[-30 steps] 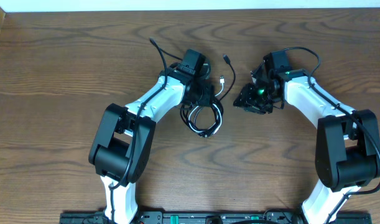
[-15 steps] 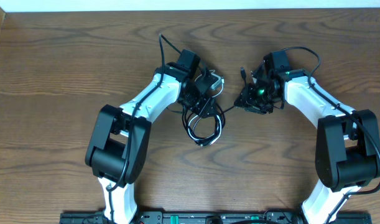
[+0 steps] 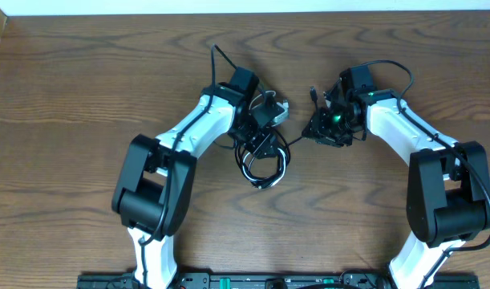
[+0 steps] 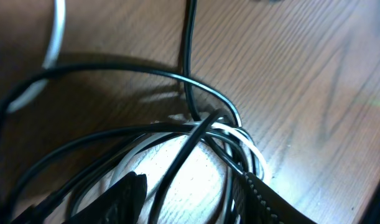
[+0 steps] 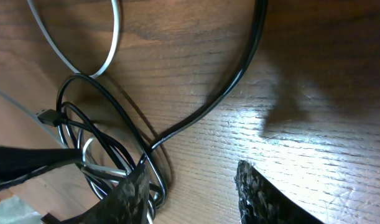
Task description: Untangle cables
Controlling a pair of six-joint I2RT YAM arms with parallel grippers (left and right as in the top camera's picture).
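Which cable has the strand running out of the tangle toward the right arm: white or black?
The black cable; the white cable only loops close to the tangle.

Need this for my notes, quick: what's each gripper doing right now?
Left gripper: open, straddling the cables.
Right gripper: open, holding nothing.

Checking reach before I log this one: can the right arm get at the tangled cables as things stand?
Probably yes. The right gripper stands open with the cables lying right beside it, nothing between them; only the left gripper, over the tangle's upper part, might crowd it.
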